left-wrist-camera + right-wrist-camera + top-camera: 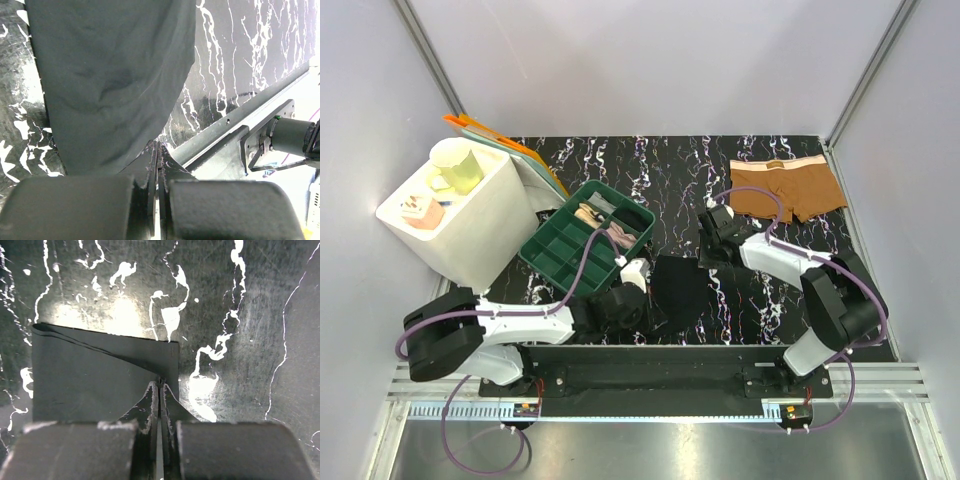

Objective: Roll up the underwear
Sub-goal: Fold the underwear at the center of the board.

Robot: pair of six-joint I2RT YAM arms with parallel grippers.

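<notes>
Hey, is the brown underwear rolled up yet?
No, the brown underwear lies flat and spread out near the far right corner of the table, waistband and both legs showing.

In the left wrist view, the black underwear [110, 75] is running off the top edge, and the blurred left fingers [172, 170] are covering its near corner. In the right wrist view, the right fingers [150, 407] are masking its near edge. From above, the left gripper [653, 292] is hiding its left side, and the items in the green tray [557, 214] are too small to identify.
</notes>
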